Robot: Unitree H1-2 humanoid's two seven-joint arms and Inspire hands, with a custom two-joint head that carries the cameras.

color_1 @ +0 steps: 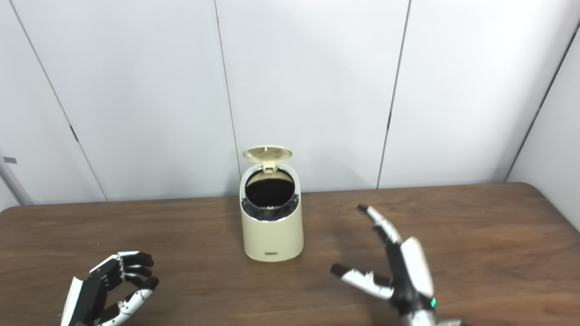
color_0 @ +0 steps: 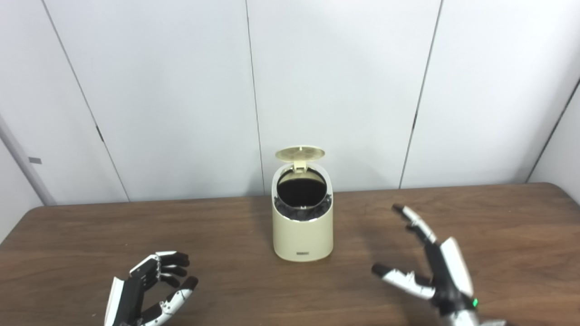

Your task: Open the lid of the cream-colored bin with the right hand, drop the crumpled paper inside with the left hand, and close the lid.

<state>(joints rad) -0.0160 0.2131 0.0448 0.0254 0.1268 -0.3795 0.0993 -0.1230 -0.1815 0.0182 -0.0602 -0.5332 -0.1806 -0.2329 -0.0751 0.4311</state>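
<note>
Left hand [color_0: 145,290], near the front edge of the table [color_0: 63,240] toward its left end: palm turned inward, fingers [color_0: 174,262] curled loosely with the thumb apart from them, nothing visible between them; the hand holds no object. No crumpled paper can be made out in either view.

Cream-colored bin [color_0: 302,235], upright near the middle of the table, closer to the rear edge than to the front: a small label plate sits low on its front wall. Its lid [color_0: 300,153] is raised on a rear hinge and stands tipped back above the mouth, showing its ribbed underside. The round opening is dark; a black liner [color_0: 301,213] is bunched around the lower part of the rim. The contents cannot be told.

Right hand [color_0: 435,267], near the front edge to the right of the bin and well apart from it: spread wide, the fingers extended toward the rear of the table and the thumb pointing left toward the bin, gripping nothing. A green light glows at the wrist.

Behind the table: pale wall panels [color_0: 344,90] with dark vertical seams.
</note>
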